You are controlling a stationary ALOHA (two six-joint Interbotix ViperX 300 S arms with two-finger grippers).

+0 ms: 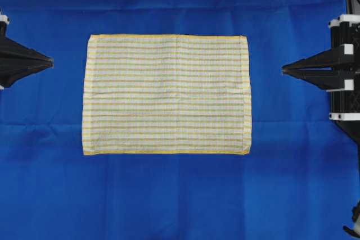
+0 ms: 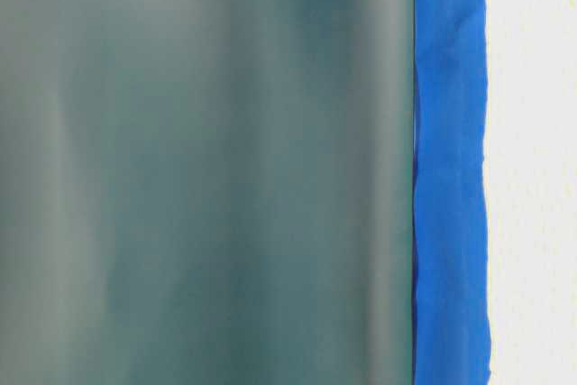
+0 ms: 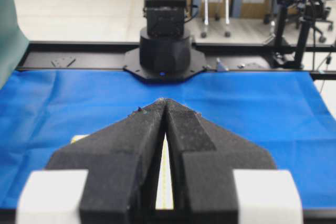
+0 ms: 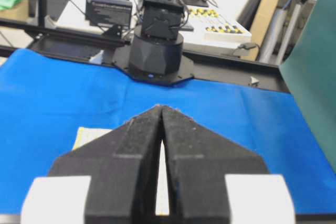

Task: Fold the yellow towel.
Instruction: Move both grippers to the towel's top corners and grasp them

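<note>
The yellow towel (image 1: 166, 94) lies flat and unfolded in the middle of the blue cloth, a rectangle with yellow-and-white stripes and yellow hems. My left gripper (image 1: 50, 60) is shut and empty, clear of the towel's left edge. My right gripper (image 1: 284, 69) is shut and empty, clear of the towel's right edge. In the left wrist view the shut gripper (image 3: 164, 101) hides most of the towel; a strip (image 3: 164, 182) shows between the fingers. In the right wrist view the shut gripper (image 4: 160, 108) stands over the towel, whose corner (image 4: 88, 135) shows at left.
The large plain blue cloth (image 1: 180, 195) covers the table. The opposite arm's black base stands at the far table edge in the left wrist view (image 3: 165, 51) and in the right wrist view (image 4: 156, 56). The table-level view shows mostly a green sheet (image 2: 198, 169).
</note>
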